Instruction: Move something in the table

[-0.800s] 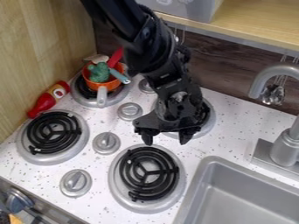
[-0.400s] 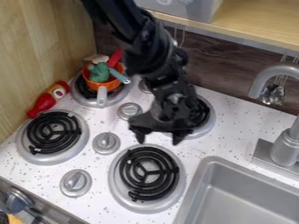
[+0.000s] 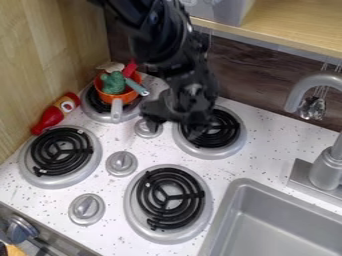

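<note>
Orange pot (image 3: 119, 98), green toy (image 3: 112, 82), red bottle (image 3: 49, 118), black burner coils (image 3: 167, 200), dark-speckled white counter (image 3: 267, 150); grey sink (image 3: 280, 230), brown wood-grained backsplash (image 3: 260, 75)

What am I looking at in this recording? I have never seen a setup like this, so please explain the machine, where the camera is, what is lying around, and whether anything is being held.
The black machine is a robot arm, coming in from the top edge. Its end is a two-fingered pincer, hanging over the stove top near the back right burner. One fixed camera takes every picture, looking down at a slant.

The stove top has four burners and several grey knobs. An orange pot sits on the back left burner, with a green piece in it. A red bottle lies by the wooden wall. At right are a sink and faucet.

The fingers are apart, and I see nothing held.
</note>
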`<act>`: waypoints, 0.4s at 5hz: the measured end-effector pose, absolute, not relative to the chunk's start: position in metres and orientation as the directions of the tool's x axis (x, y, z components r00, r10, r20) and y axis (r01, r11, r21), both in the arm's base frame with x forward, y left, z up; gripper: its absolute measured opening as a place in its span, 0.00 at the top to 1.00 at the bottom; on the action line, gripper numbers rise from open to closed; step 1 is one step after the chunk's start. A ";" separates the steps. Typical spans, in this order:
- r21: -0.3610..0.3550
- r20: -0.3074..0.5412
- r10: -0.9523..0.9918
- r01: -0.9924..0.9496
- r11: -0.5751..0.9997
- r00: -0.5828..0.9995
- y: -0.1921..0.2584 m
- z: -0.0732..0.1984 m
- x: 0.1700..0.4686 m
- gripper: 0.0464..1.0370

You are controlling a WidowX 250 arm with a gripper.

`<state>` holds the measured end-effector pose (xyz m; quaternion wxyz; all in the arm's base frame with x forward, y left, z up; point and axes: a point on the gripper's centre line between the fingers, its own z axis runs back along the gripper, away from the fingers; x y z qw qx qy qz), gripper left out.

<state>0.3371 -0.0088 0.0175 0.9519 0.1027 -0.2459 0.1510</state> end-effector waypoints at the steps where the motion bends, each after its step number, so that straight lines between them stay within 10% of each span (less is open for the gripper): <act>1: 0.162 0.507 0.162 -0.278 0.947 0.847 0.013 0.035 0.352 0.04; 2: 0.186 0.502 0.110 -0.231 0.955 0.858 0.039 0.041 0.357 0.04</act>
